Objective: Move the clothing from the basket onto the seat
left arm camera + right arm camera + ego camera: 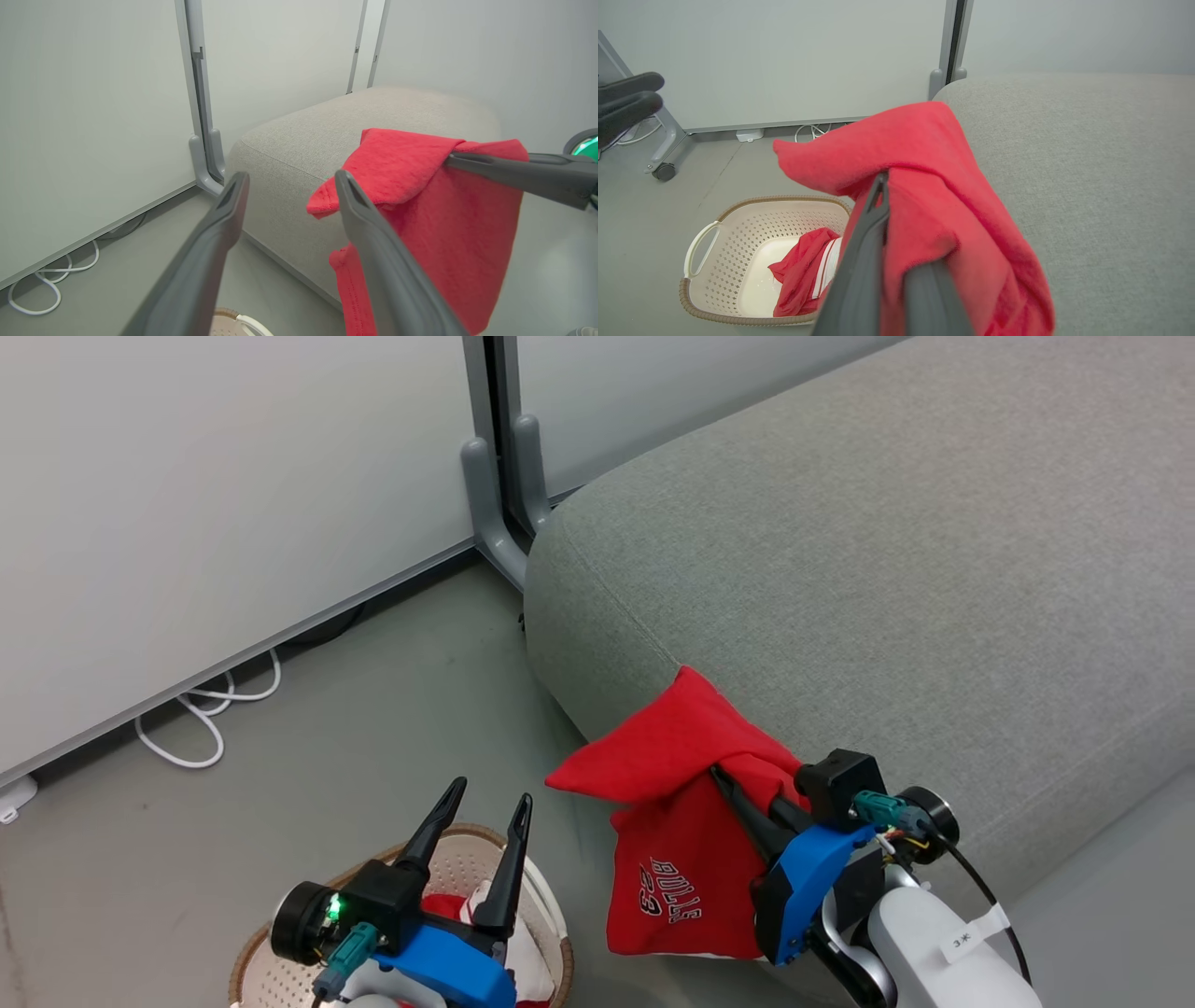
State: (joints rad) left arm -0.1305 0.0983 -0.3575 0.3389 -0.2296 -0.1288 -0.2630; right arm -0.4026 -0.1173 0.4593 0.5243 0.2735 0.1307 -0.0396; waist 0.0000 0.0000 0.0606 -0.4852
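Red clothing (672, 887) clamped in R hand (721, 775) beside seat (887, 569), L hand (491, 791) splayed above basket (457, 868)

A red top (681, 868) with white "BULLS" lettering hangs pinched in the right claw (721, 777) at the grey seat's (887, 569) front edge. A second red-and-white garment (803, 275) lies crumpled in the cream perforated basket (752, 228).

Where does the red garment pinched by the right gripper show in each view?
Head view: red garment lower centre, hanging from the right gripper before the seat's edge.
Left wrist view: red garment right of centre, before the seat.
Right wrist view: red garment at centre, draped over the fingers.
Shared landmark: grey panel foot at the seat's corner.
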